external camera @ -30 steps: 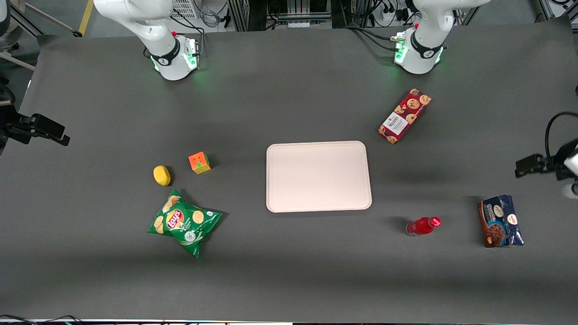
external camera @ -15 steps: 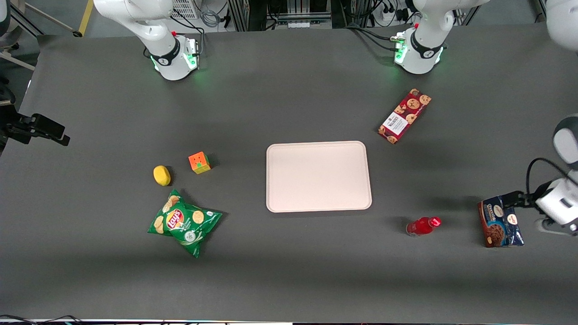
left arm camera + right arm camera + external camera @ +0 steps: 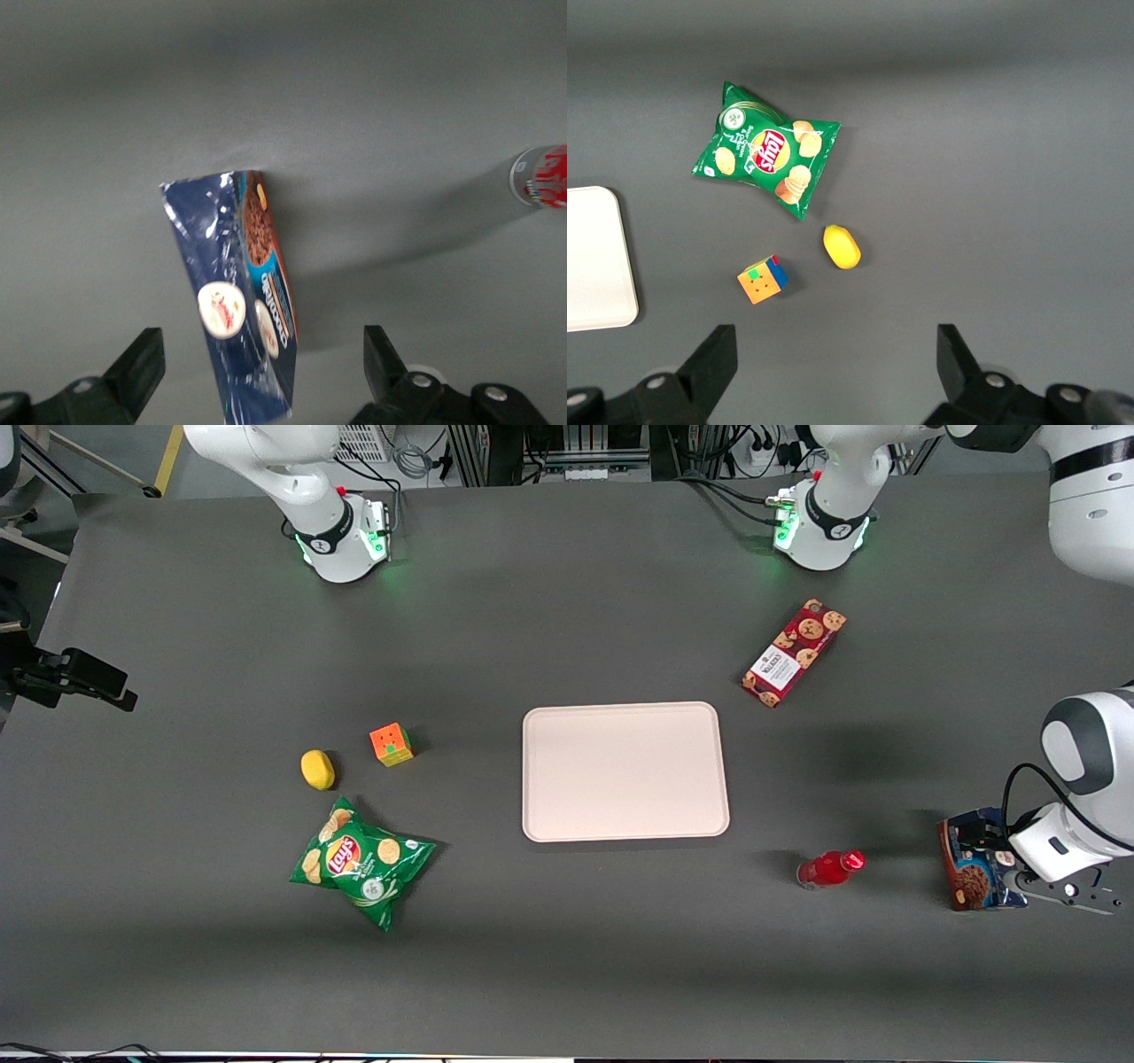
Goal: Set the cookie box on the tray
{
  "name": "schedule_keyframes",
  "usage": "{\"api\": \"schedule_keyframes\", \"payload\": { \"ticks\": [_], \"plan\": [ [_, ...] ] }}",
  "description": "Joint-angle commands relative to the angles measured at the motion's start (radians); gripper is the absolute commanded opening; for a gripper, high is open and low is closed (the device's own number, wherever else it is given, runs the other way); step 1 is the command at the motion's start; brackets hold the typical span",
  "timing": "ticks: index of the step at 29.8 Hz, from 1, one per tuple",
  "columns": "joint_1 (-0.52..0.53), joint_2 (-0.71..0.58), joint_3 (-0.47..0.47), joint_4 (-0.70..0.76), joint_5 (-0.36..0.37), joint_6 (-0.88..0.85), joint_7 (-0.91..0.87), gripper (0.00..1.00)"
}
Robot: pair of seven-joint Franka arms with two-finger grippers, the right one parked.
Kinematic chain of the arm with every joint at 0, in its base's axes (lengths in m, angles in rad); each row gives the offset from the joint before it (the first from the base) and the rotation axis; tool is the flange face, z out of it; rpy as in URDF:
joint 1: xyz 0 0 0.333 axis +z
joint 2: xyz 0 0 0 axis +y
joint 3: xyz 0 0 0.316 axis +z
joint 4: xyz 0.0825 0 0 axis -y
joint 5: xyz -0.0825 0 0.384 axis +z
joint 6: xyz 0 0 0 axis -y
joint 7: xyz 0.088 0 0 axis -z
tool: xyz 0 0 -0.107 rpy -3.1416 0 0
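I hung my gripper [image 3: 257, 372] over the dark navy-blue rectangular cookie box [image 3: 970, 864], my two black fingers [image 3: 142, 367] spread wide, one to each side of it and touching nothing. The box lay on the dark grey table [image 3: 567, 957] toward the working arm's end, well apart from the large flat cream-white tray [image 3: 625, 771] with its low raised rim, which sat bare at the middle. In my wrist view the box [image 3: 244, 297] lay tilted against the line between my fingers, its glossy wrap catching the light, so I judged the step in hand to be the approach for a grasp: I would do well to turn my wrist until the fingers squared up with the long sides, come down centred, and close gently, since the shiny film looked likely to slip or crumple under a hard squeeze. The small red bottle [image 3: 830, 868] with a red cap lay between the box and the tray, so a carry ought to pass above it. The longer red box [image 3: 795, 653] printed with cookies sat farther from the front camera, clear of that path. The green chip bag [image 3: 361, 862], the yellow lemon-shaped thing [image 3: 317, 769] and the orange puzzle cube [image 3: 392, 744] lay toward the parked arm's end, out of my way.
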State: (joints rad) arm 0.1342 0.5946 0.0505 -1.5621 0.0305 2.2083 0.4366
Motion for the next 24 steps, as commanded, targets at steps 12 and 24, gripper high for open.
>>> {"api": "schedule_keyframes", "payload": {
  "ticks": [12,24],
  "plan": [
    [0.033,0.068,0.035,0.004,-0.216,0.022,-0.004,1.00],
    [0.024,0.079,0.035,-0.024,-0.210,0.017,-0.102,1.00]
  ]
}}
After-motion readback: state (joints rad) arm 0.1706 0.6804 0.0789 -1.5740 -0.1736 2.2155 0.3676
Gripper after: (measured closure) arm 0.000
